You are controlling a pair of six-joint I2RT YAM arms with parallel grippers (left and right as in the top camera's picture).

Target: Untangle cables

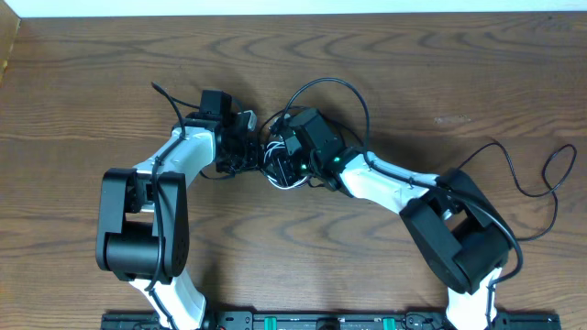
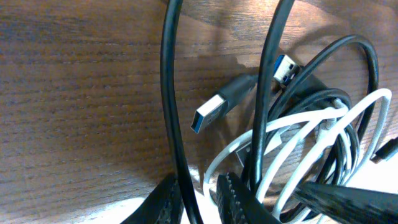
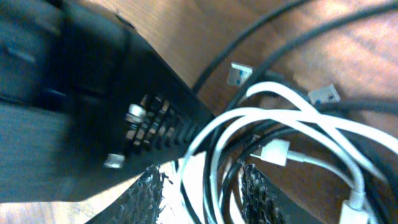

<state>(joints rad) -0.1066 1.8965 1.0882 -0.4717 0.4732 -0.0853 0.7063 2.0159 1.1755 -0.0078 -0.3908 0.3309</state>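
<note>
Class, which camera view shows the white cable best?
The right wrist view: the white cable shows large, loops and plug end, if slightly blurred. The left wrist view shows the white cable sharper, but less of it. Overhead it is a tiny white patch.

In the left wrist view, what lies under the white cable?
Black cables and the wooden table. Lower down, a finger covers the tangle, so nothing can be seen there.

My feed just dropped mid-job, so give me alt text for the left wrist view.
A black cable runs up between the left pincer's two fingers at the bottom edge. Right of it, a white cable loops through more black cable in a tangle, with two blue-tongued USB plugs sticking out, all on a wooden table.
</note>
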